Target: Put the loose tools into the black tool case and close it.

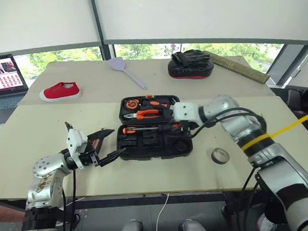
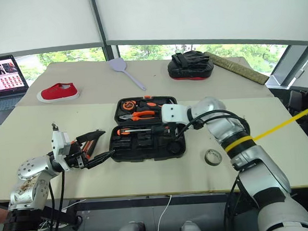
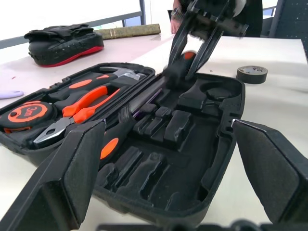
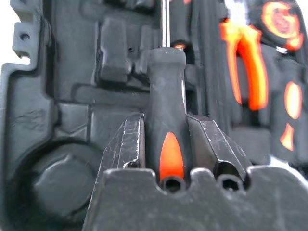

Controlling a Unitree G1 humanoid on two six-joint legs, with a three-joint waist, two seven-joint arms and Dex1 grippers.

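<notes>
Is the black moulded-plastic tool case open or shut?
Open: the black moulded-plastic tool case lies spread flat on the table, both halves facing up, its shaped slots visible.

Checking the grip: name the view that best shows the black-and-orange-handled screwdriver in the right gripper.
Right wrist view: the black-and-orange-handled screwdriver sits clamped in the right gripper. Left wrist view shows it slanting over the case; eye views barely show it.
</notes>
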